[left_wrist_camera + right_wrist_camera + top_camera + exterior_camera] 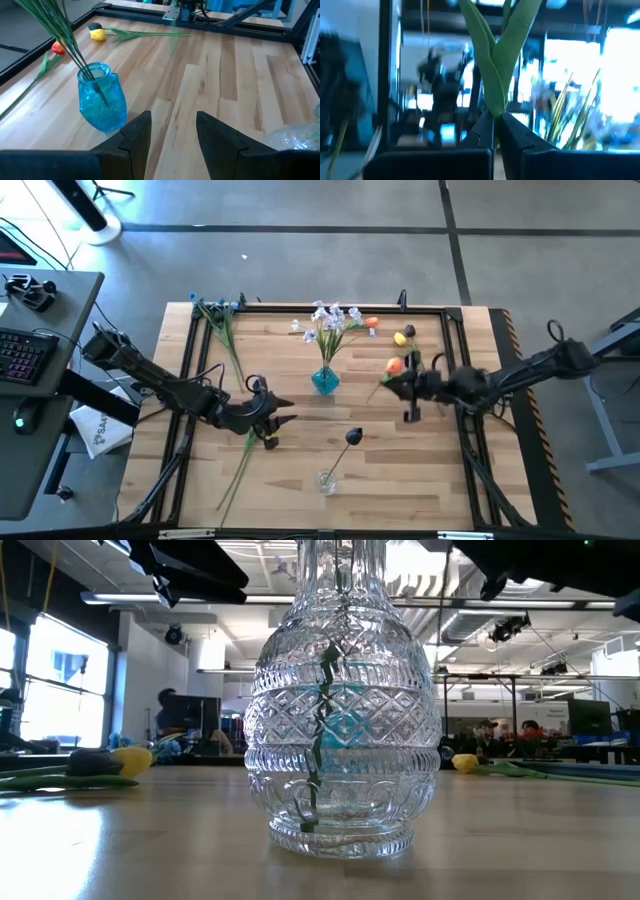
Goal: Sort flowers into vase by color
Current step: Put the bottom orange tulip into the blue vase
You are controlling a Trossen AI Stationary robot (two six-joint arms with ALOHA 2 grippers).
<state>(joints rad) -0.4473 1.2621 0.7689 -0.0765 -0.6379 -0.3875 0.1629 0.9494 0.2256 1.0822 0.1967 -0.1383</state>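
My right gripper [400, 387] hovers at the table's right, shut on a green flower stem with two leaves [495, 60]. An orange tulip head [395, 365] right by the fingers seems to be its bloom. A yellow tulip [400, 338] and a dark bud [410, 332] lie beyond it. The blue vase [325, 380] holds white and blue sprays [335, 320]. The clear vase [327, 480] holds a dark bud [352, 437]. My left gripper [288, 412] is open left of the blue vase [100, 100], with nothing between its fingers. Another yellow tulip [234, 482] lies just below it. My right gripper pinches the green stem just below where its two leaves part [496, 111], between the two fingers. The stem runs across the fingers, and the leaves stand upright above them. The bloom is outside the right wrist view.
Blue flowers [215, 305] lie at the far left corner, stems toward the middle. An orange tulip [372, 323] lies by the sprays. A black frame [195, 370] rims the tabletop. A desk with a keyboard [25, 350] stands left. Bare wood lies between the vases.
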